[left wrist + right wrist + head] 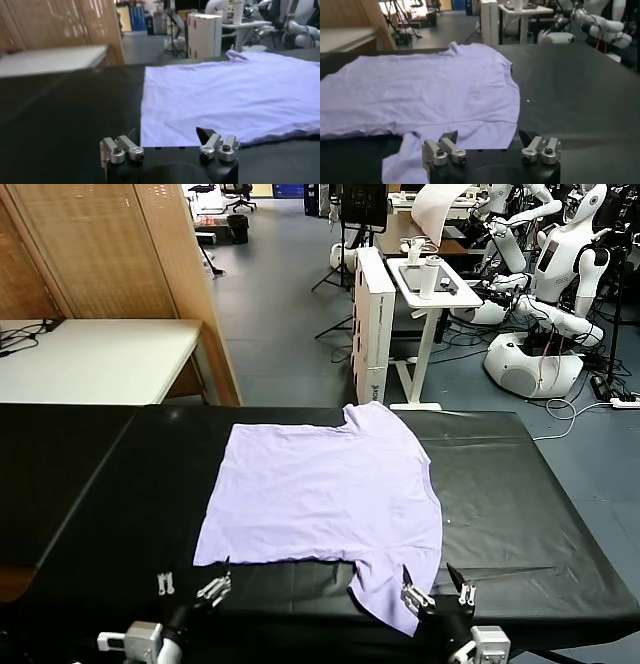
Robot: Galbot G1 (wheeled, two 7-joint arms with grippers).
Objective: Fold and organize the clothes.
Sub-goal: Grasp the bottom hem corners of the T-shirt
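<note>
The clothes are one light lavender T-shirt (320, 489) spread flat on the black table (520, 504), with no print showing. One sleeve (385, 589) reaches toward the table's near edge, and the other (375, 416) lies at the far side. My left gripper (190, 586) hovers open at the near edge, just in front of the shirt's near left corner (150, 137). My right gripper (438, 592) is open too, low over the near sleeve (405, 155) and the shirt's edge (490, 135). Neither gripper (162, 140) (488, 136) holds anything.
A white table (100, 354) and a wooden screen (120, 244) stand at the back left. Behind the black table are a white upright box (375, 314) and a white stand (430, 289). Other robots (560, 284) are at the back right. Black tabletop surrounds the shirt.
</note>
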